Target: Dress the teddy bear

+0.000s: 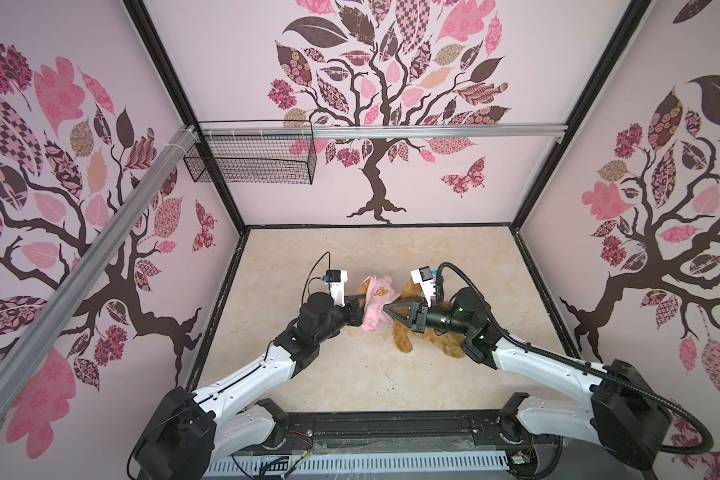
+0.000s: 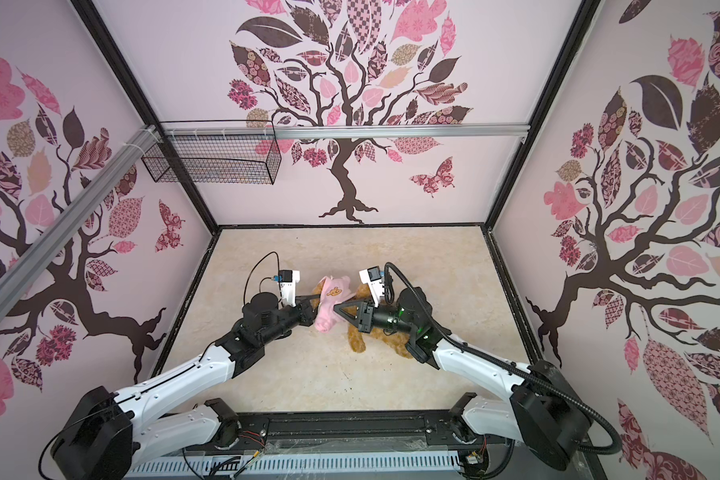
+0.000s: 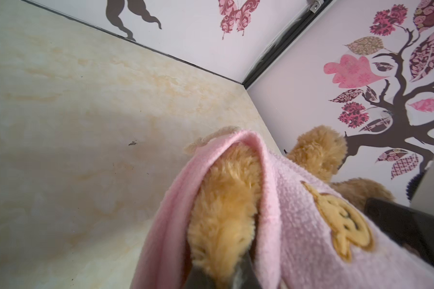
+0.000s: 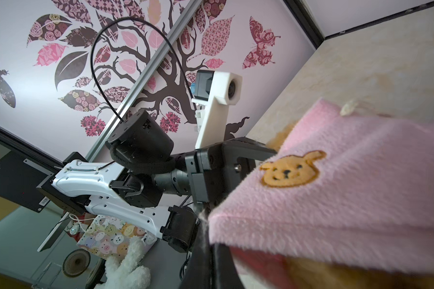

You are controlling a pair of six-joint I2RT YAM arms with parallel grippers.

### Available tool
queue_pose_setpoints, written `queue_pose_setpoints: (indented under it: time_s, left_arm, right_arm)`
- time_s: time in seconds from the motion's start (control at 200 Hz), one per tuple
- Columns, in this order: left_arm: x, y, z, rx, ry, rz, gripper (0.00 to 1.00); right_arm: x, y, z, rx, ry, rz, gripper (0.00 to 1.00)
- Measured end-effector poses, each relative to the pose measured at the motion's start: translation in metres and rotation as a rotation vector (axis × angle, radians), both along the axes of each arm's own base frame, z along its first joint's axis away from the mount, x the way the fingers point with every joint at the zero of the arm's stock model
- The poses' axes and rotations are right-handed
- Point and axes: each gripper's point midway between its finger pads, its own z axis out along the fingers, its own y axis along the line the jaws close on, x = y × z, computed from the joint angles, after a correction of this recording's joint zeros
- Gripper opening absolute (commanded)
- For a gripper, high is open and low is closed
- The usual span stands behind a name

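The golden-brown teddy bear [image 1: 404, 337] [image 2: 356, 338] lies mid-table, its upper part under a pink shirt [image 1: 376, 307] [image 2: 328, 309] with an orange bear-face emblem. My left gripper [image 1: 361, 304] [image 2: 314, 306] reaches in from the left. In the left wrist view it [image 3: 222, 280] is shut on a furry limb of the bear [image 3: 223, 200] inside the shirt's [image 3: 298, 212] opening. My right gripper [image 1: 387, 310] [image 2: 336, 310] comes from the right, shut on the shirt's [image 4: 348, 195] lower edge, as the right wrist view shows [image 4: 207, 225]. The bear's face is hidden.
A black wire basket [image 1: 250, 154] hangs on the rail at the back left. Patterned walls enclose the marbled table [image 1: 350, 378] on three sides. Outside the cell, the right wrist view shows a white plush toy [image 4: 128, 267].
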Motion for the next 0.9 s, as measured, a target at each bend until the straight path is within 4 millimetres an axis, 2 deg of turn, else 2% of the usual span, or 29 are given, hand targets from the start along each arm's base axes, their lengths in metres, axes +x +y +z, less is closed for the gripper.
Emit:
queue_pose_setpoints:
  time_s: [0.11,0.235,0.415,0.49,0.71,0.9]
  left_arm:
    - [0.009,0.010,-0.003,-0.019,0.037,0.097,0.00]
    - [0.013,0.021,-0.010,-0.034,0.083,0.182,0.00]
    - [0.013,0.034,-0.016,-0.054,0.143,0.249,0.00]
    - [0.015,0.042,-0.015,-0.074,0.161,0.269,0.00]
    - [0.014,0.051,-0.005,-0.136,0.185,0.266,0.00]
    - [0.012,0.049,0.001,-0.189,0.210,0.231,0.00]
  right_arm:
    - [-0.006,0.016,-0.011,-0.023,0.019,0.011,0.00]
    - [-0.011,0.025,-0.034,-0.077,0.029,-0.012,0.00]
    - [-0.007,0.012,-0.097,-0.225,0.044,-0.110,0.00]
    - [-0.002,0.003,-0.115,-0.291,0.037,-0.161,0.00]
    - [0.007,-0.003,-0.125,-0.351,-0.034,-0.230,0.00]
    - [0.013,-0.005,-0.145,-0.402,-0.038,-0.257,0.00]
